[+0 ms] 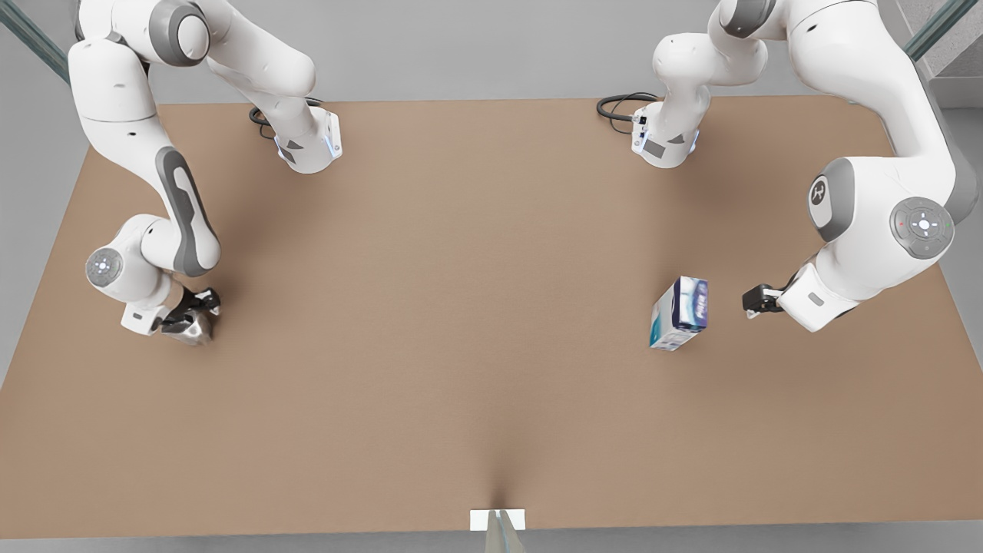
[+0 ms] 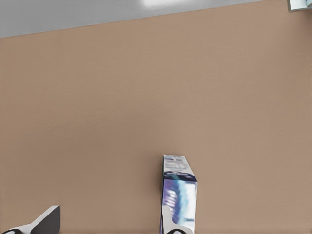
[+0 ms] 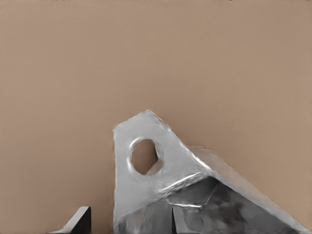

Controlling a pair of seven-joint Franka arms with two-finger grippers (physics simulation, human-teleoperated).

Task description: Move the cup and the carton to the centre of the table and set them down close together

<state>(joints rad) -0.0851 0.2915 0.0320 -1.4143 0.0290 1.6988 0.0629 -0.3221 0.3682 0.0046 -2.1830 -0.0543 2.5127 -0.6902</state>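
Neither of the two objects had reached the centre of the table [image 1: 476, 322]; both stood well apart, toward opposite ends of the light-brown top, with the middle ground between them bare.

The carton [image 1: 680, 313] sat toward the front view's right, upright but appearing slightly tilted. The left gripper [image 1: 754, 299] was just beside it on the outer side, not touching. In the left wrist view its fingertips [image 2: 46, 219] were spread wide, the carton [image 2: 178, 195] ahead near one of them; it held nothing.

The cup [image 1: 192, 328] was near the edge at the front view's left, with the right gripper [image 1: 196, 307] down on it. In the right wrist view the cup [image 3: 161, 170] sat between the fingers; whether they had clamped could not be told.

Judgement: early stage. Both grasps, both carries inward and the close placement remained outstanding.
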